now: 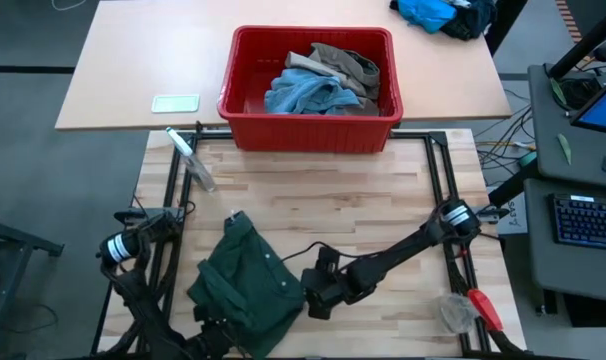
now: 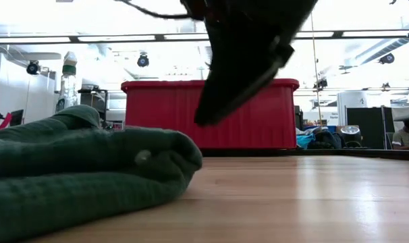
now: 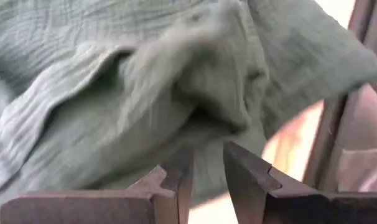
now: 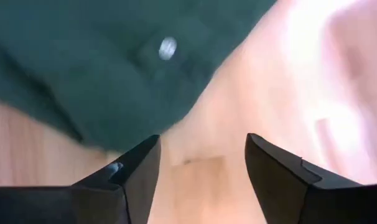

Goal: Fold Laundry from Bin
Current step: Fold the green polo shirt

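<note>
1. Even, bright overhead light; ceiling strip lamps (image 2: 110, 38) glare white in the low view.
2. Low view: right gripper (image 2: 241, 61) is a dark backlit silhouette, soft-edged.
3. Shorts (image 2: 83, 169) beside it are blurred up close; bin (image 2: 258, 115) behind is sharper.
4. Both wrist views motion-blurred; table (image 4: 313, 62) beyond the right claw washed out.
5. High view sharp, shadows faint.

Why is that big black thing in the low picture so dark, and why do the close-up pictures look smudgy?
Low view: the right gripper hangs against bright ceiling lights, so it's silhouetted. Both wrist views: the green shorts look motion-blurred and too close to focus.
</note>
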Robot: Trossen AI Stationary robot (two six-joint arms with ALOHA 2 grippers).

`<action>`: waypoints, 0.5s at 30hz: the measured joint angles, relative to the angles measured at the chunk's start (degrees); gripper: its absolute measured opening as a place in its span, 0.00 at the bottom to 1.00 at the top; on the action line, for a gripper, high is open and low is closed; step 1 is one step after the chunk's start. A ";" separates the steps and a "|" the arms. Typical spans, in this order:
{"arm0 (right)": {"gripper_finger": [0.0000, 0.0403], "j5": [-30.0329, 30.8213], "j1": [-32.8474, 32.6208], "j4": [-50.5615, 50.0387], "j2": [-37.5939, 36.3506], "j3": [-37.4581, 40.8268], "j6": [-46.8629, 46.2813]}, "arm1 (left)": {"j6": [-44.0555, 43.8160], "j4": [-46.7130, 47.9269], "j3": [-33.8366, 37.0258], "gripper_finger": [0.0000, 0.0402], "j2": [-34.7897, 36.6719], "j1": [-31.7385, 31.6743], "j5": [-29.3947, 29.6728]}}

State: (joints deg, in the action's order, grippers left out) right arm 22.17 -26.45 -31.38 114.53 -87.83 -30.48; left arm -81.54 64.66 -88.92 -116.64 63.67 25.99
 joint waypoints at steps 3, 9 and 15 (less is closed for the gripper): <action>0.48 4.59 0.33 2.56 -1.04 0.00 3.18 | -1.23 3.25 -1.95 0.18 0.00 1.21 -0.05; 0.33 3.18 1.54 27.11 0.77 2.83 17.69 | -8.13 8.49 -3.26 0.17 0.07 2.86 0.71; 0.14 -8.24 3.78 53.29 9.35 6.07 23.07 | -15.08 9.83 -2.22 0.17 -0.09 4.86 1.11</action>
State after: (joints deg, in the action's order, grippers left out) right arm 13.93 -22.68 21.92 123.87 -81.76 -7.41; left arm -96.62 74.49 -91.15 -116.73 68.53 27.10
